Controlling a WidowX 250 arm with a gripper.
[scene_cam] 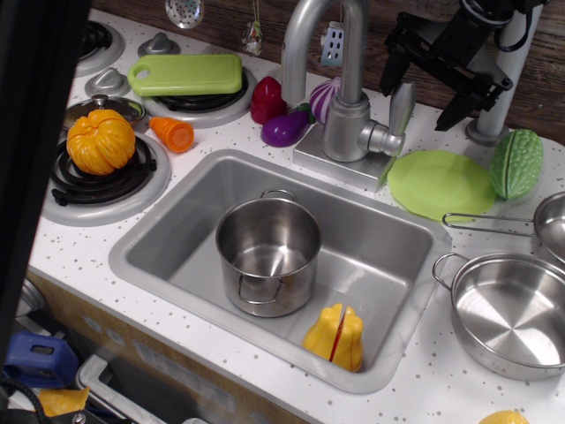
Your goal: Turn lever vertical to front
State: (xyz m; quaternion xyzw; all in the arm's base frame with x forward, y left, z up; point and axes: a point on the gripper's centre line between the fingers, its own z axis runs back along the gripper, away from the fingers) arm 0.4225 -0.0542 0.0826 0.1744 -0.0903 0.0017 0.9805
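A broad dark shape (pixel 35 132) blocked the left side of the view, hiding most of the rear stove burner (pixel 93 42) and the left part of the front burner (pixel 101 181). The arm above the claw (pixel 430 87) ran out past the top edge. The small pan (pixel 552 225) at the right was cut by the frame, as was a yellow object (pixel 505 417) at the bottom edge (only a sliver showed). The hanging utensils (pixel 185 11) were clipped at the top. The lower part of the lever (pixel 399 113) merged with the faucet body (pixel 353 132), its joint unclear
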